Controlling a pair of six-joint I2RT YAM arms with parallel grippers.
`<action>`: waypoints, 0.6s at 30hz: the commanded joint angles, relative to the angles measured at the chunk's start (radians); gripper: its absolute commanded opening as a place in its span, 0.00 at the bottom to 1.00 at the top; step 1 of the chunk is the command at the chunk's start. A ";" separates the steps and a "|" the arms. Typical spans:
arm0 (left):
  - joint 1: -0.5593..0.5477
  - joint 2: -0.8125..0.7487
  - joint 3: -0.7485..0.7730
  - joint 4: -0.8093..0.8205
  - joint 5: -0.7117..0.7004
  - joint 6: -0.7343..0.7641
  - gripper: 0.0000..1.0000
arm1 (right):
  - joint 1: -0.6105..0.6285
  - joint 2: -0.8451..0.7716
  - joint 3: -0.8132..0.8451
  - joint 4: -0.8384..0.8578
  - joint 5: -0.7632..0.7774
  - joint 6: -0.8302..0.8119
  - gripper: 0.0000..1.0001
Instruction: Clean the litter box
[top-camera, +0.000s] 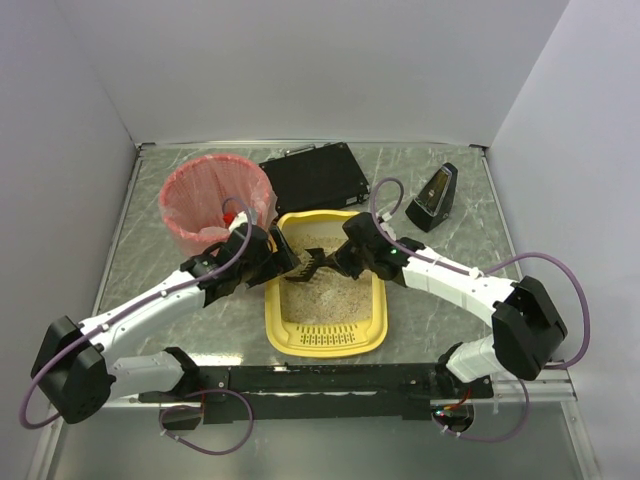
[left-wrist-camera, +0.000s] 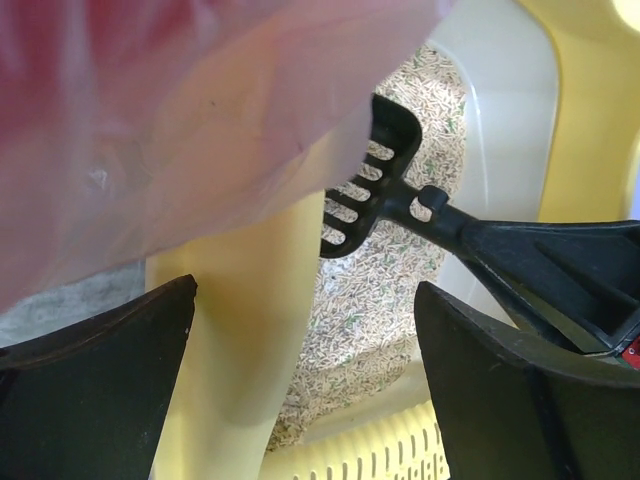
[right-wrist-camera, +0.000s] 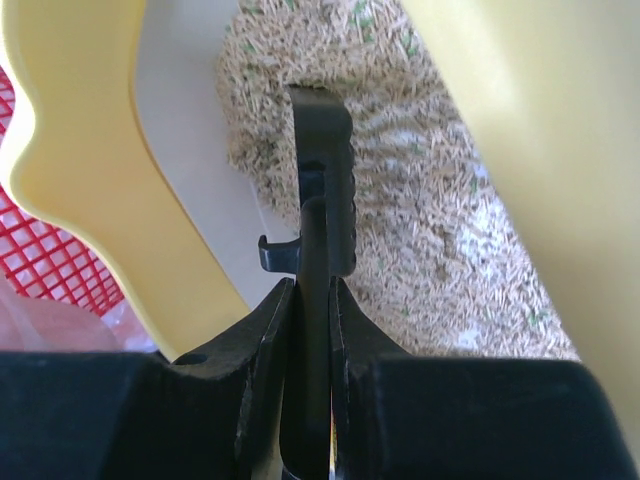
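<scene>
Well, the right pincer (right-wrist-camera: 312, 300) is clamped tight on the handle of a black scoop (right-wrist-camera: 325, 170). Its slotted head reaches ahead of the fingers over the litter (right-wrist-camera: 430, 230), touching or just above, hard to say. The litter box (top-camera: 325, 343) lies beneath both pincers. The left pincer (left-wrist-camera: 305, 370) gapes wide and empty over the box's wall, with the bin (top-camera: 215, 205) just beside it.

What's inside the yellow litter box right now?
Beige litter, with a black slotted scoop over it in the right gripper. The right arm hides part of the far end.
</scene>
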 joint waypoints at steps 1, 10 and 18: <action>-0.005 0.011 0.024 0.030 0.008 -0.034 0.95 | 0.001 0.033 -0.065 0.046 0.133 -0.035 0.00; -0.005 0.011 0.018 0.030 0.017 -0.037 0.95 | 0.008 0.066 -0.105 0.132 0.152 -0.042 0.00; -0.005 0.034 0.022 0.040 0.034 -0.044 0.94 | 0.011 0.049 -0.195 0.348 0.172 -0.197 0.00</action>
